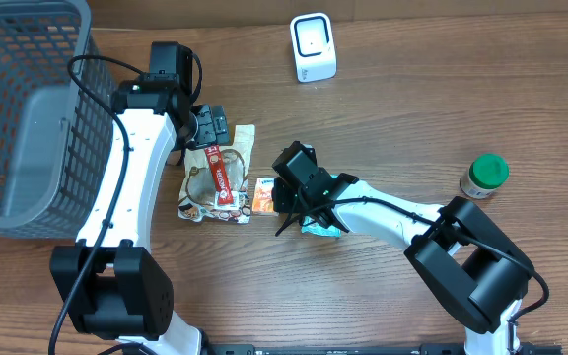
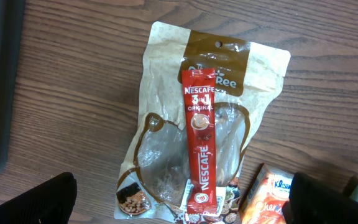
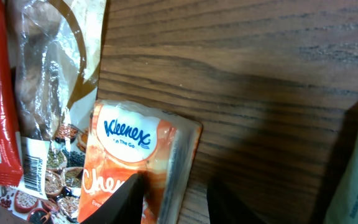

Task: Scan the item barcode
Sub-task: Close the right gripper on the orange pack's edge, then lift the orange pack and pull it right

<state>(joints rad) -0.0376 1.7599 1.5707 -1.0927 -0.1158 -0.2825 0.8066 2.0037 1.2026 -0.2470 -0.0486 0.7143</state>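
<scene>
1. Jaws of right gripper (image 3: 174, 185) partly apart, straddling one long edge of Kleenex pack (image 3: 132, 155);
2. pack flat on table (image 1: 412, 108), touching coffee pouch (image 1: 205, 182); long axis near-to-far, logo end toward scanner (image 1: 314, 47);
3. left gripper (image 2: 185, 208) wide, above pouch.

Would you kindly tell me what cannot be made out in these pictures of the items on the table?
- teal pack: overhead, mostly under the right arm; right wrist, cut by the right edge.
- Kleenex pack: right wrist, lower part lost behind the fingers and the bottom edge.
- snack pouch barcode: right wrist, too small to read.
- jar: overhead, label too small to read.
</scene>
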